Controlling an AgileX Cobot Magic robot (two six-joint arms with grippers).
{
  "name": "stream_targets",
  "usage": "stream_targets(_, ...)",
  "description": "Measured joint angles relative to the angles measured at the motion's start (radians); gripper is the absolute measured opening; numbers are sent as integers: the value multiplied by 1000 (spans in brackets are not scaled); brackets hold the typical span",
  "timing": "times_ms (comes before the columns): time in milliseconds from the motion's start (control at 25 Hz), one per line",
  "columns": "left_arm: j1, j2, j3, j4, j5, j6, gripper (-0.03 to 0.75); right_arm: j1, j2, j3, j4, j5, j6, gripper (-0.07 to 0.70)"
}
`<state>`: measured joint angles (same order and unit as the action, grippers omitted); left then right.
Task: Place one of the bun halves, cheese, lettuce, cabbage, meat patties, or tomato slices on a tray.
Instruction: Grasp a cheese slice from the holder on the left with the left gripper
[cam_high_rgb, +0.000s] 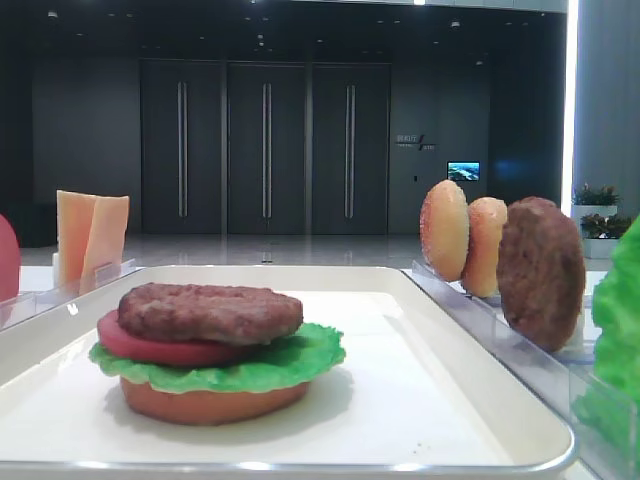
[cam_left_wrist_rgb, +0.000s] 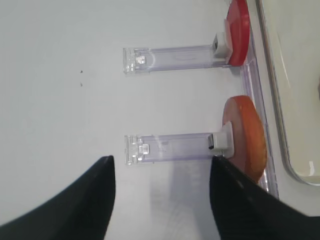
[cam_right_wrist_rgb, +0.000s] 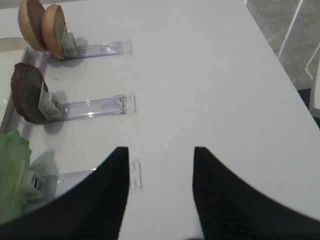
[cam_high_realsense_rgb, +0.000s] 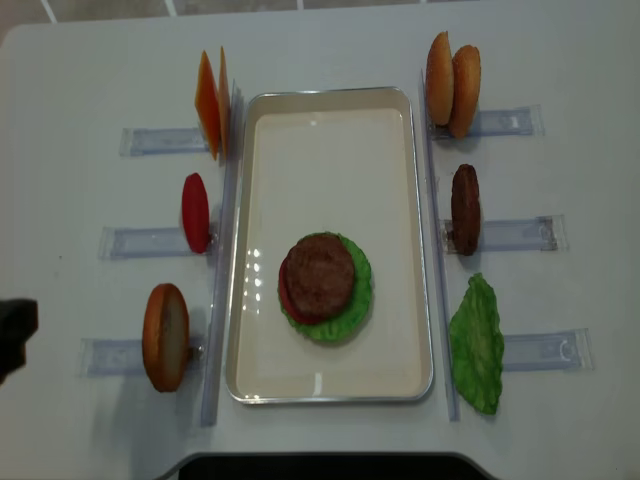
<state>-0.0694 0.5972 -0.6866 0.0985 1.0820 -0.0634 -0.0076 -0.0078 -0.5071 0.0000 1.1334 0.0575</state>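
- The left gripper (cam_left_wrist_rgb: 160, 172) hangs over bare white table (cam_high_realsense_rgb: 80, 90) at the far left, jaws spread wide with nothing between them; in the overhead view only a dark sliver of that arm shows at the left edge.
- Just ahead of its fingertips (cam_left_wrist_rgb: 102, 167) lies the outer end of a clear rack (cam_left_wrist_rgb: 170, 148) that props a bun half (cam_high_realsense_rgb: 165, 336) on edge, close against the tray's left side.
- Up the same side, a tomato slice (cam_high_realsense_rgb: 195, 212) stands on its own rack, and the cheese (cam_high_realsense_rgb: 208, 103) slices stand on a third; open tabletop lies outboard of all three racks.
- The tray (cam_high_realsense_rgb: 330, 120) sits lengthwise in the middle, its raised rim flanked by long clear strips on both sides.
- On the tray, toward its near end, a stack rests: a bun base (cam_high_rgb: 205, 402), lettuce (cam_high_rgb: 300, 360), a tomato disc and a meat patty (cam_high_realsense_rgb: 320, 272) on top. The far half of the tray floor is bare.
- Right of the tray, two bun halves (cam_high_realsense_rgb: 452, 70) stand together on a rack, a second patty (cam_high_realsense_rgb: 465, 208) stands on the next, and a lettuce leaf (cam_high_realsense_rgb: 478, 343) lies at the nearest rack.
- The right gripper (cam_right_wrist_rgb: 161, 150) hovers over the table beyond the outer ends of those racks, jaws well apart and holding nothing; wide bare table runs to the right edge.
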Motion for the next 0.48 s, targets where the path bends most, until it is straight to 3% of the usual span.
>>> stream_targets(480,0,676,-426,0,-27,-13,454,0,0,0,0,0,0,293)
